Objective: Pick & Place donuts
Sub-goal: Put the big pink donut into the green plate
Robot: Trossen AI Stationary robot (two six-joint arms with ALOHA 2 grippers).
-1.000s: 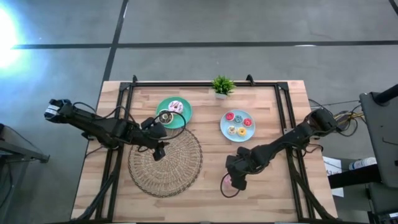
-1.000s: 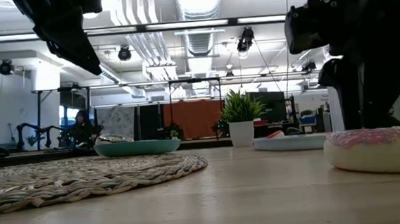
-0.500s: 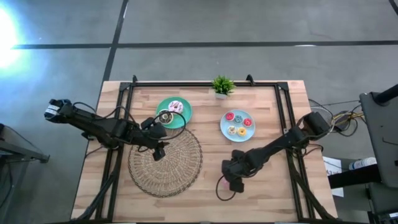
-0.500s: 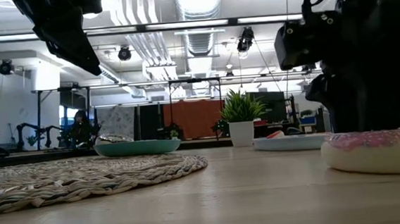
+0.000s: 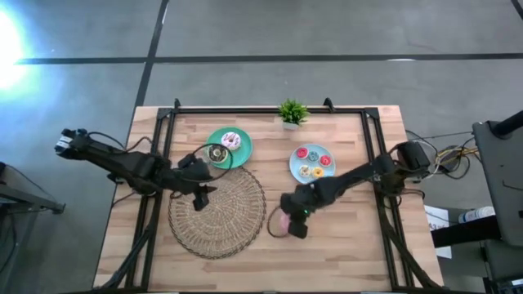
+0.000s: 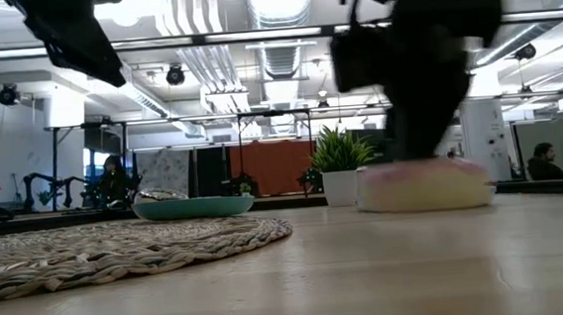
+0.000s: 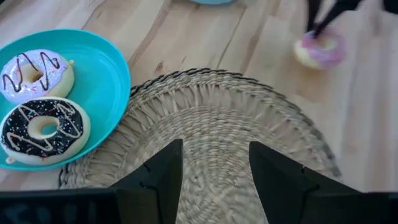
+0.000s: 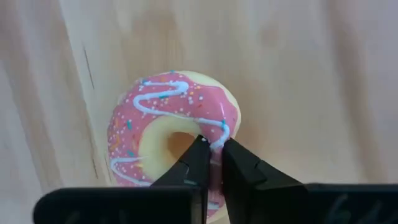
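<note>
Your right gripper [image 8: 211, 163] has its fingers pinched on the ring of the bright pink donut [image 8: 172, 134], one finger down through the hole and one outside; that donut sits on the bare wood [image 5: 343, 249] just right of the woven mat [image 5: 219, 214], and whether it is lifted or resting you cannot tell from these views.

Your left gripper [image 7: 214, 163] hangs over the mat's left part with its fingers spread and nothing between them.

On the teal plate [image 7: 109, 68], at the far left of the table, you already have two larger donuts: the dark brown donut [image 7: 43, 129] and the pale sprinkled donut [image 7: 36, 73], lying side by side; the light-blue plate [image 5: 311, 164] to the right carries the tiny donuts [image 5: 315, 162], five as far as the high view shows.

So seven look placed; the pink one is the only donut off a plate, and you have it gripped; which plate it belongs on is a guess, though the teal one with the larger pair seems likely.
</note>
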